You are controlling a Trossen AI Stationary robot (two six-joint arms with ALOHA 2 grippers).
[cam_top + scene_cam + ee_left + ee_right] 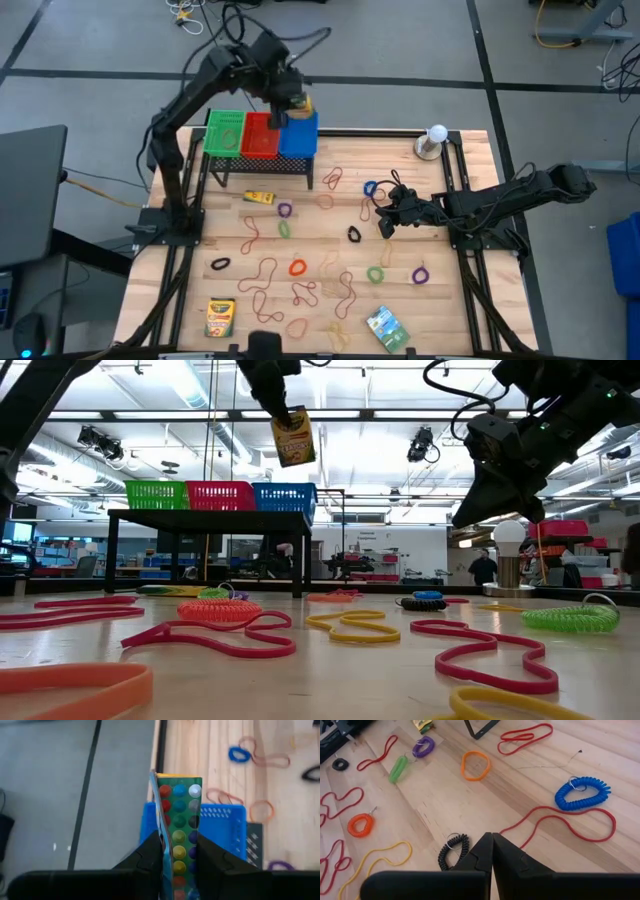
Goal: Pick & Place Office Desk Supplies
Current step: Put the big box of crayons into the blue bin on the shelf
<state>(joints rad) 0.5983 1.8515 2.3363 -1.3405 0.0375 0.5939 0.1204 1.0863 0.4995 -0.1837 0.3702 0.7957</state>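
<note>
Tabletop [470, 800] was matt pale wood planks; blue basket [220, 827] perforated plastic; crayon box [181, 820] glossy printed card; blue coil band [582, 792] shiny plastic.

Green, red, blue baskets [260, 134]

"Crayola" legible on a crayon box; no legible text on the green packet [386, 328].

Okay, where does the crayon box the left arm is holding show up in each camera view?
High view: crayon box in the left tool, above the blue basket.
Low view: hanging top centre, above that basket.
Left wrist view: clamped at centre, blue basket behind.
Right wrist view: not in it.
</note>
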